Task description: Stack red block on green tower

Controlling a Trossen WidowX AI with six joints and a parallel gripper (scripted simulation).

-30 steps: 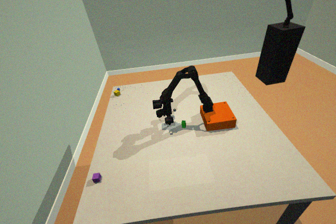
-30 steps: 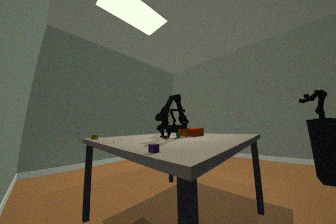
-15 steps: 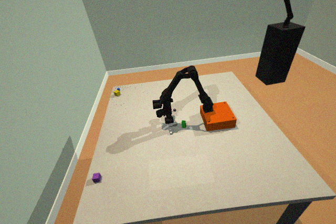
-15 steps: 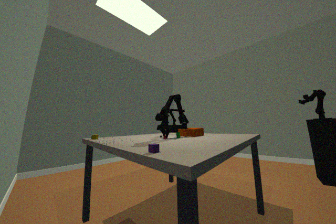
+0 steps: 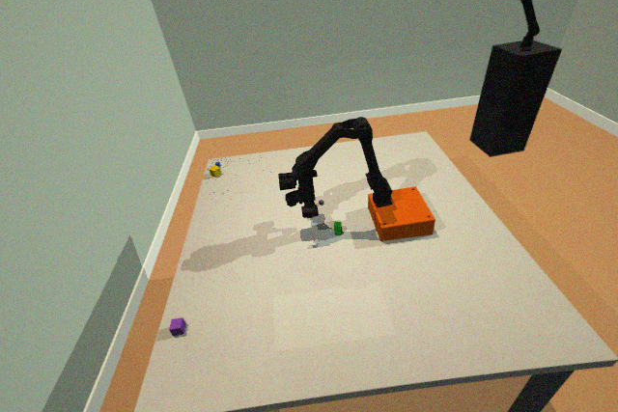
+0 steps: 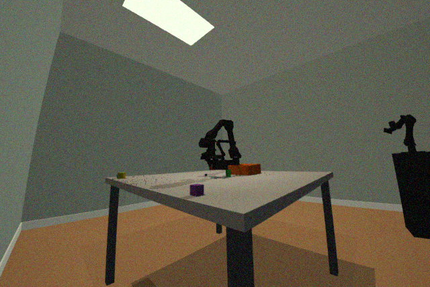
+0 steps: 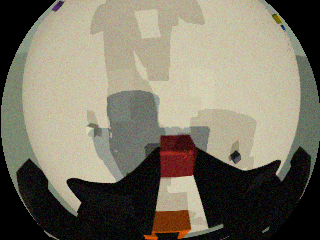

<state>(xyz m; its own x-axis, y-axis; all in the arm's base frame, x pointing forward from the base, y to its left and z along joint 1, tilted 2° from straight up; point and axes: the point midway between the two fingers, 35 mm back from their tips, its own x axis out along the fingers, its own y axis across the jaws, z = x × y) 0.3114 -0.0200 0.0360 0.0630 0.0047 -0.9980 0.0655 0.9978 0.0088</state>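
1 red block (image 7: 178, 158) sits clamped between the 2 fingers of the claw (image 5: 310, 209), held just above the worktop (image 5: 349, 308) close beside the 1 green tower (image 5: 337, 228), which stands upright near the orange base (image 5: 405, 215). Well apart lie 1 purple cube (image 5: 178, 326) at the near left edge and 1 yellow cube (image 5: 214, 171) with 1 small blue piece (image 5: 217, 163) beside it at the far left corner. No writing or labels can be read on anything.

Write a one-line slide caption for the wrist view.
Gripper shut on the red block, seen from above the pale table, its shadow cast ahead.
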